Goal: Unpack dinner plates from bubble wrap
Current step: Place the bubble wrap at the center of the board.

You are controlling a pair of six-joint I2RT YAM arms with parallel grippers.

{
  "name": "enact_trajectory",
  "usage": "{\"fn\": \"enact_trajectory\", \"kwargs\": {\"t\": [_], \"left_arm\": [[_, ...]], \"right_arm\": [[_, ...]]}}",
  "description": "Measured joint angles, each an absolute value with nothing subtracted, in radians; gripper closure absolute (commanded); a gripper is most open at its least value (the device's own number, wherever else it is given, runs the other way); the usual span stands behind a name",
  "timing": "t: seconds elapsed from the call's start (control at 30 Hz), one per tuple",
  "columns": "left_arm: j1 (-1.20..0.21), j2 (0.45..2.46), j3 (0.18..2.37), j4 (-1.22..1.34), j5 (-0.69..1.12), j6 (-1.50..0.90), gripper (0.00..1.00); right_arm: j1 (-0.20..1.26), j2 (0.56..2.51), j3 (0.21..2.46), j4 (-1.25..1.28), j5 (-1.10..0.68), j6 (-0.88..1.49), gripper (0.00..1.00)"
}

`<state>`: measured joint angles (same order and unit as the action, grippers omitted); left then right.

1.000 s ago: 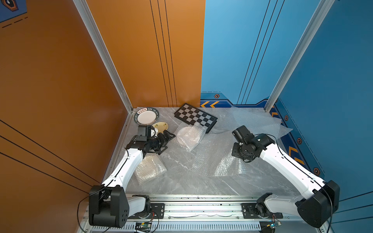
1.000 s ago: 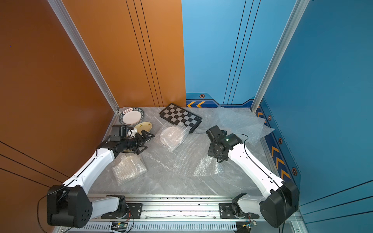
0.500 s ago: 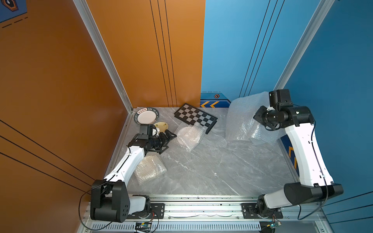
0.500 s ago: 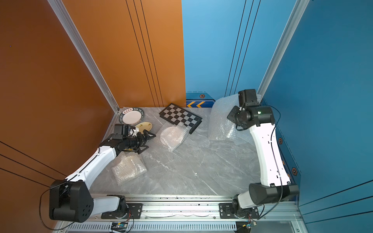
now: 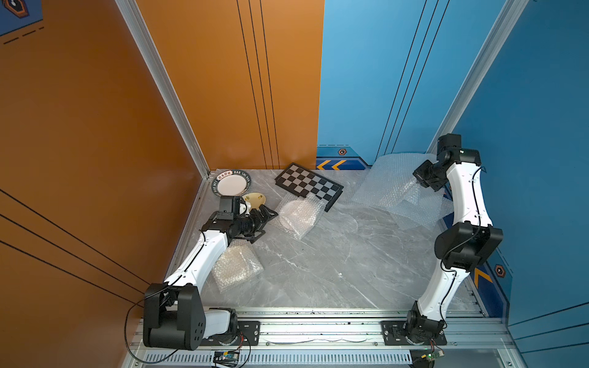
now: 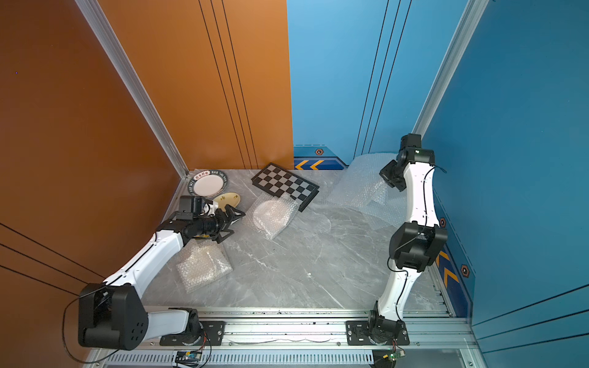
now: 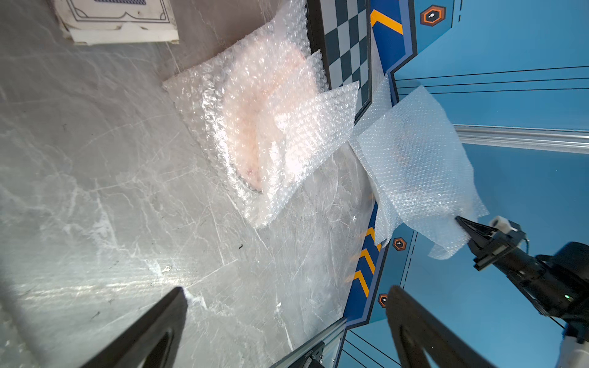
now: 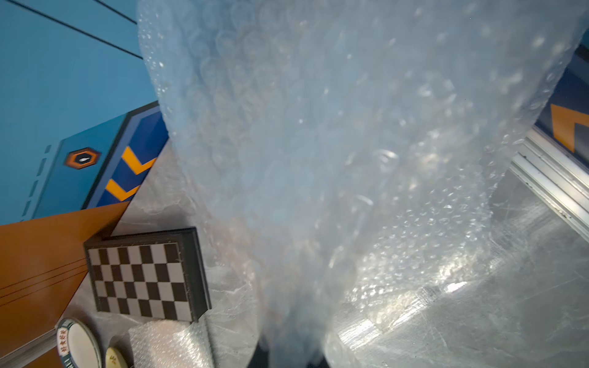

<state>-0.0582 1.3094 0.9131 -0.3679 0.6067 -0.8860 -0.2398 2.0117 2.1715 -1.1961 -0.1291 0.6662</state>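
The right gripper [image 7: 462,223] has carried a sheet [image 5: 392,184] of wrap from the table middle up to the far right corner; its fingers are closed on the sheet's edge. The table [image 5: 334,264] middle is now bare; I judge this wrap is being put aside. The left gripper [image 5: 266,224] stays wide open and empty, just beside a wrapped plate [image 5: 296,216]; a second bundle [image 5: 236,267] lies near its arm. The lettered plate [image 5: 231,185] and cream plate [image 5: 255,200] sit unwrapped, far left; the board [image 5: 309,186] touches the wrapped plate; free room is toward the middle.
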Motion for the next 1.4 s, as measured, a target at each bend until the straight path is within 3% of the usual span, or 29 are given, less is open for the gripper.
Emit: {"fn": "enact_trajectory", "kwargs": {"t": [0.2,0.3,0.5,0.6,0.9,1.07,1.27,1.4], "left_arm": [[-0.057,1.325,0.913,-0.368,0.607,-0.886,0.02],[-0.057,1.337,0.913,-0.366,0.607,-0.886,0.02],[-0.065,1.383,0.913,-0.360,0.611,-0.886,0.02],[-0.070,1.385,0.913,-0.358,0.614,-0.886,0.02],[-0.072,1.328,0.870,-0.351,0.616,-0.886,0.02],[-0.067,1.320,0.860,-0.354,0.629,-0.886,0.02],[-0.065,1.316,0.870,-0.392,0.630,-0.873,0.02],[-0.065,1.313,0.871,-0.397,0.630,-0.868,0.02]], "right_arm": [[-0.290,2.019,2.087,-1.174,-0.198,0.678,1.00],[-0.223,1.983,2.102,-1.110,-0.284,0.688,1.00],[0.004,1.937,2.341,-0.992,-0.404,0.751,1.00],[0.032,1.869,2.353,-0.964,-0.427,0.783,1.00],[-0.139,1.686,1.982,-0.859,-0.414,0.810,1.00],[-0.277,1.703,1.753,-0.794,-0.410,0.799,1.00],[-0.354,1.779,1.655,-0.815,-0.387,0.772,1.00],[-0.377,1.783,1.605,-0.840,-0.359,0.760,0.92]]}}
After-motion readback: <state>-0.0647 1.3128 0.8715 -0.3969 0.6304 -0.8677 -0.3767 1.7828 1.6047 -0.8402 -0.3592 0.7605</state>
